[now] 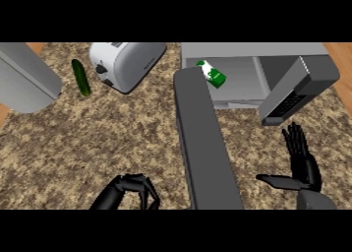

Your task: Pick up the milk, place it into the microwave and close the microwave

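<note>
Curled black left robot hand (132, 189) over speckled counter (99, 142)

One head view looks steeply down on the counter (84, 142) from just above; the microwave (251, 54) lies at its far edge, both forearms entering opposite, from the near edge

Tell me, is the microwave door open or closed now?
Open. The microwave door swings out toward the near edge of the counter, showing the cavity with the green-and-white milk carton inside.
</note>
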You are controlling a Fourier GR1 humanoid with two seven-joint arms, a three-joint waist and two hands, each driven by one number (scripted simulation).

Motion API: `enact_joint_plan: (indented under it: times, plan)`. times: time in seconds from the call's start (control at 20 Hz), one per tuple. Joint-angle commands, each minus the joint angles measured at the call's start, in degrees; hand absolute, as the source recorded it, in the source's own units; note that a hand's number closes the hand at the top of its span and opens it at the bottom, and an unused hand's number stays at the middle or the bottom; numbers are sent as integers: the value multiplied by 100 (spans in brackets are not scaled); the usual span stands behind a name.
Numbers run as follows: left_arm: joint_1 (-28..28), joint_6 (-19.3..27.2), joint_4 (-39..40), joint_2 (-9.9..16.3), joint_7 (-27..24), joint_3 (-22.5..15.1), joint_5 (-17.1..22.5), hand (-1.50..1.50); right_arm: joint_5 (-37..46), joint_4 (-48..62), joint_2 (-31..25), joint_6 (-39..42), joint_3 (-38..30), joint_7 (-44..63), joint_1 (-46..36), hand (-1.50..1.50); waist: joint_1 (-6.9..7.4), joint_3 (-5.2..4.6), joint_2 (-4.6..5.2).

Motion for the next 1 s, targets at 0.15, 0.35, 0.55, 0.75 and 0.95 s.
enact_joint_plan:
  times: [0.15, 0.35, 0.55, 0.75, 0.95]
  plan:
    - [-573, -173, 670, -411, 555, -679, -583, 150, -435, -1678, -65, 869, 264, 364, 843, -150, -86, -13, -17]
    - [-930, -181, 1379, -930, 267, -808, -684, 150, -883, -2789, -338, 1195, 244, 747, 1719, -150, -12, -6, 15]
    - [-1713, 527, 2197, -1275, 329, -1389, -519, 150, -1109, -3460, -310, 1379, 379, 806, 2311, -150, -36, -1, 44]
    - [-2259, 1080, 2842, -1285, 92, -1900, 84, 150, -1652, -4651, -461, 1574, 381, 1574, 2628, -150, -126, -10, 53]
    - [-3042, 1284, 3236, -1290, 357, -2182, 817, 150, -2002, -5486, -579, 1739, 472, 1983, 2953, -150, -285, -17, 73]
